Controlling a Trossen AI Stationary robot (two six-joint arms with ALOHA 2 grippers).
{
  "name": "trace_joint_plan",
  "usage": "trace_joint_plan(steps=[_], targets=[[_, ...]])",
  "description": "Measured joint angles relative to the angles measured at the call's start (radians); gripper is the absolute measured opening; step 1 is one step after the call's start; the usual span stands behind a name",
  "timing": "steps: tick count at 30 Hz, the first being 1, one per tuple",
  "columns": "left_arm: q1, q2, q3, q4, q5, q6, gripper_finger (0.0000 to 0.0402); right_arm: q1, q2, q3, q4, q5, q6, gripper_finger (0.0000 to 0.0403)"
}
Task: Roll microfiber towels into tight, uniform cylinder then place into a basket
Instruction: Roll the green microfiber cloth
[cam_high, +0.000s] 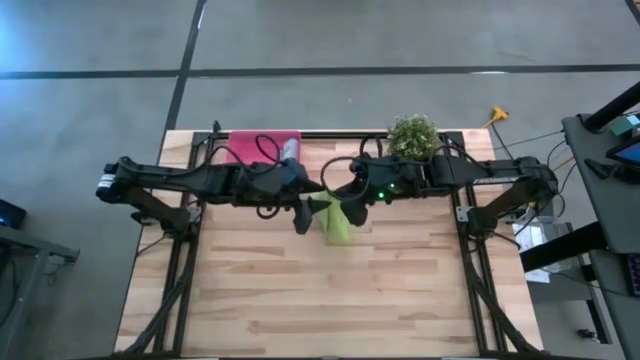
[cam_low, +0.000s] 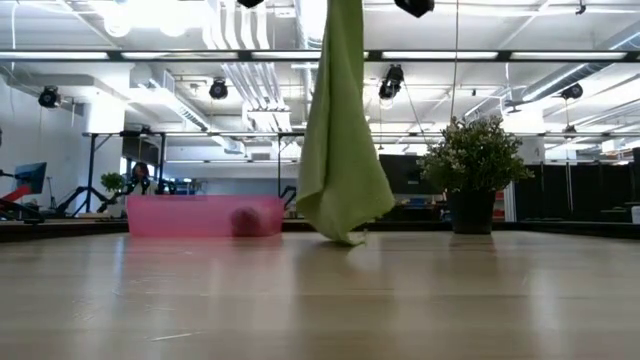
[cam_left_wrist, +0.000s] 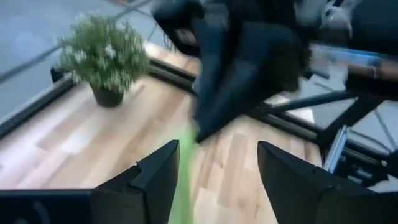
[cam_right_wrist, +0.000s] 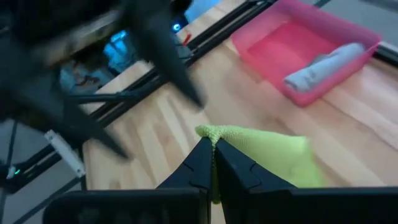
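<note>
Lime green towel (cam_low: 341, 140) hangs limp, creased; its lower corner touches the table (cam_low: 320, 300).

Right gripper (cam_right_wrist: 212, 163) pinched shut on a corner of the lime green towel (cam_right_wrist: 273, 158), above the pale wood table (cam_right_wrist: 385, 124); beyond, pink basket (cam_right_wrist: 261, 31) holding a rolled grey towel (cam_right_wrist: 323, 65); blurred dark left arm (cam_right_wrist: 124, 37) alongside.

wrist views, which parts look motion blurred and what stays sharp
Left wrist view: the right arm smears dark, the potted plant is soft, the left gripper crisp. Right wrist view: the left arm is streaked; the right gripper, green towel and pink basket read clearly.
</note>
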Motion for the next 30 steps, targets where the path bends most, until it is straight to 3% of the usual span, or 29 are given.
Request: trace_joint_plan(steps=[18, 25, 30], targets=[[0.015, -0.004, -0.015, -0.085, -0.138, 0.290, 0.0200, -0.021, -0.001, 0.048, 0.001, 0.007, 0.038, 0.0008], [0.016, -0.005, -0.035, -0.240, -0.126, 0.267, 0.0200, -0.023, -0.003, 0.048, 0.009, 0.008, 0.051, 0.0008], [0.017, -0.020, -0.115, -0.265, -0.098, 0.264, 0.0200, -0.021, -0.008, 0.048, 0.037, 0.007, 0.047, 0.0008]])
